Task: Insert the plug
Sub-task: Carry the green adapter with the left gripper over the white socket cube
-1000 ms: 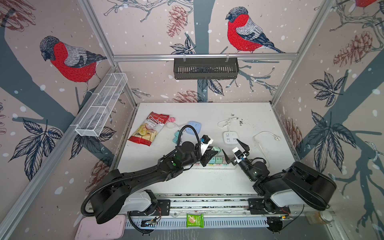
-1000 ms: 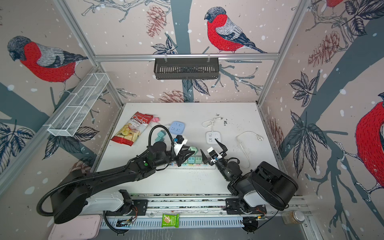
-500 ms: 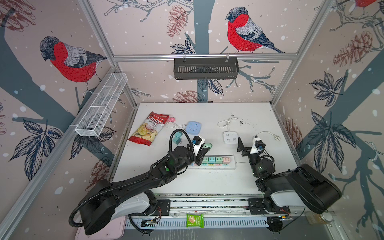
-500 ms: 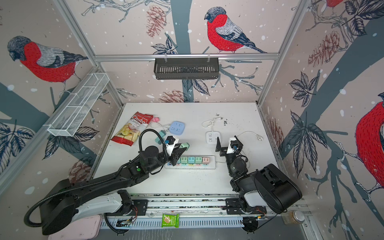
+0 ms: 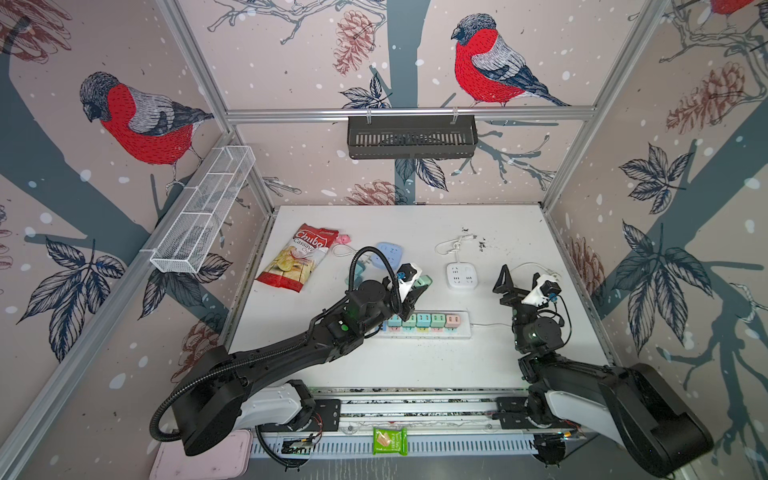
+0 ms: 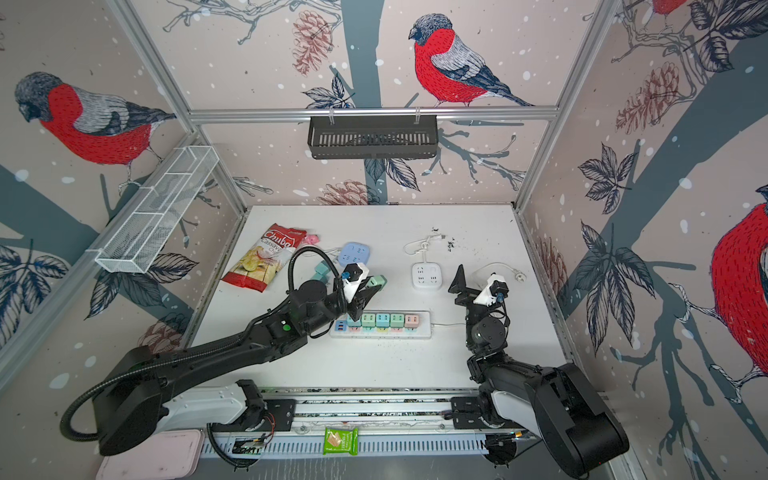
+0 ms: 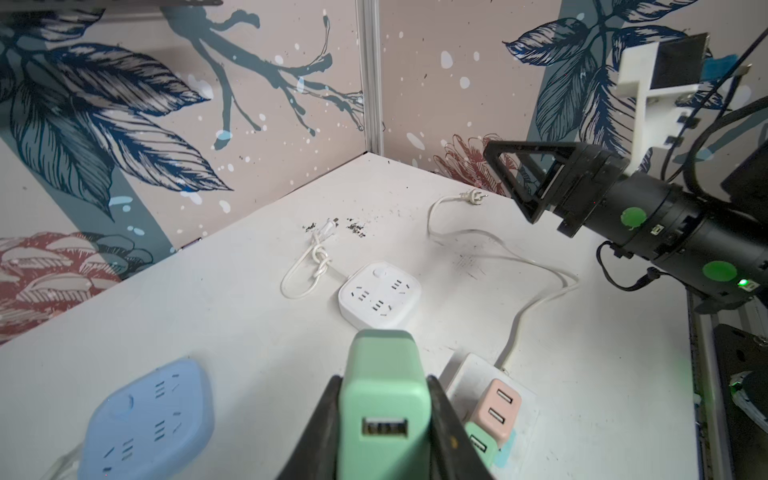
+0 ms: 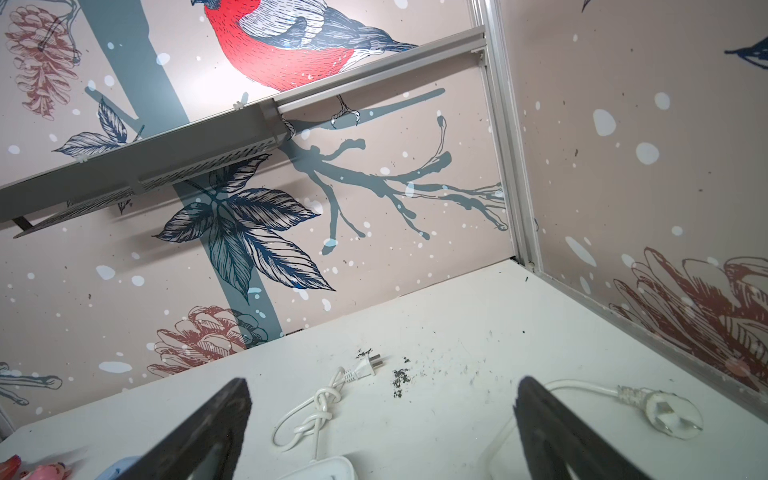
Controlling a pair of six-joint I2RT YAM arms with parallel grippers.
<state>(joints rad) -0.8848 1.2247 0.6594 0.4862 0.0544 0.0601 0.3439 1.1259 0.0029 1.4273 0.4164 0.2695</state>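
The green plug [image 7: 384, 399], a smooth matte plastic block with rounded corners, is clamped by its flanks in the left gripper [image 7: 384, 386], its long axis along the black fingers, its USB-port face toward the wrist camera and its far end toward the white square socket [image 7: 379, 296]. In a top view it is raised just behind the white power strip [image 5: 463, 325] with its row of pastel adapters. The right gripper [image 5: 519, 286] is spread wide, holding nothing
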